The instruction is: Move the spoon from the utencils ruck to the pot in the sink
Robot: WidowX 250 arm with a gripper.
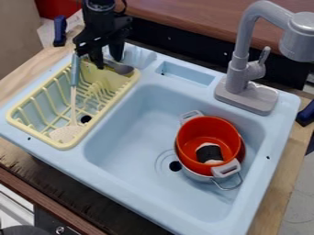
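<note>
Soft, fairly bright, diffuse light, with gentle shadows inside the sink [131, 121].

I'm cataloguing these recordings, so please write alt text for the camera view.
A black gripper hangs over a yellow dish rack, close to a gray spoon. A pale-headed utensil leans in the rack; a red pot stands in the light-blue sink, near a gray faucet.
</note>
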